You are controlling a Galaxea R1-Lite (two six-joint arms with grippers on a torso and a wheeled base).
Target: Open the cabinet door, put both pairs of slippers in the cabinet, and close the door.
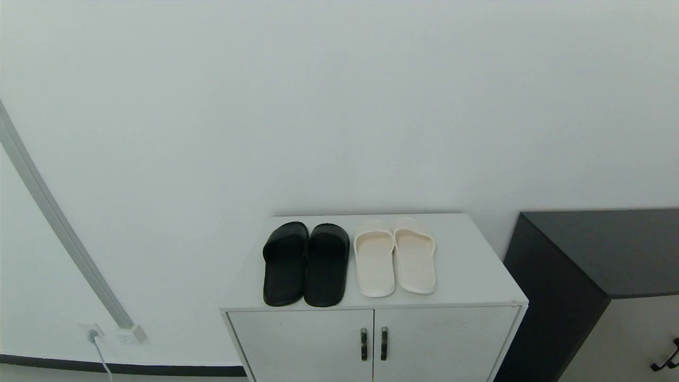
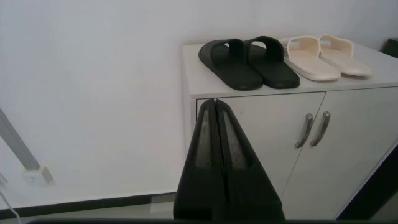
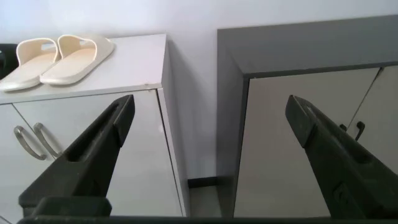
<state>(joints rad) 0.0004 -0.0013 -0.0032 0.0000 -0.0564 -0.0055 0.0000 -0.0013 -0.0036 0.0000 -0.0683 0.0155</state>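
Pointing at the cabinet (image 2: 267, 146), the left pincer (image 2: 216, 107) has its two dark fingers pressed flat together with nothing between them, and it touches nothing. Straight beyond its tips is the cabinet's left door, near that door's outer edge. Both doors are shut, and the two handles (image 2: 314, 129) stand upright side by side at the middle seam, off to this pincer's right. Beyond the tips, on the cabinet's top, lie the black slippers (image 2: 250, 62), side by side and touching, heels toward the front edge. The cream slippers (image 2: 324, 56) lie just beside them, farther to the right, set the same way.

The right pincer (image 3: 211, 109) has its fingers spread wide apart, empty and touching nothing. Between them, farther off, are the cabinet's right side and the narrow gap that parts it from a dark cabinet (image 3: 298, 50). The cream pair is beyond this pincer's left finger, on the white top. The dark cabinet stands beyond its right finger, a pale door under a dark top. A white wall (image 1: 339, 106) rises behind both cabinets.
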